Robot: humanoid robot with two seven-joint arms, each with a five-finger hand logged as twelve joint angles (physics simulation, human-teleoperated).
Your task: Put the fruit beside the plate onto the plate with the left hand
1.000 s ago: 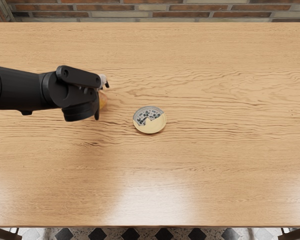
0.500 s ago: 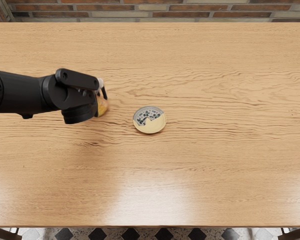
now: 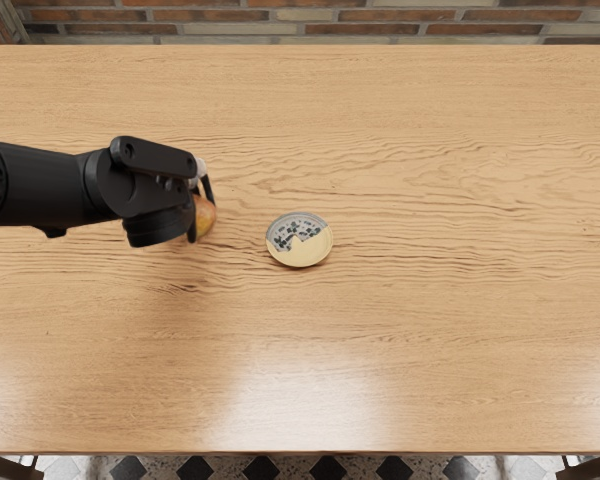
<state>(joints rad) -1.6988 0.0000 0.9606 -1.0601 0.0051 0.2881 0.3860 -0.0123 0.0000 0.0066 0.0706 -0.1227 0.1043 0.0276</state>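
Head view. The left hand (image 3: 162, 206), on a dark arm entering from the left edge, sits low over the desk (image 3: 430, 350) and wraps the fruit (image 3: 206, 214). Only an orange sliver shows at the hand's right side, under one dark finger. The fingers appear curled around the fruit, though the palm hides most of the contact, so the firmness of the grip is uncertain. The fruit lies at desk level, left of the plate (image 3: 305, 256) and apart from it, so it is not yet placed. The small round plate, cream with a dark pattern, has nothing on it. The hand approaches from the side away from the plate, which probably leaves a clear path rightward to it. No right arm shows.
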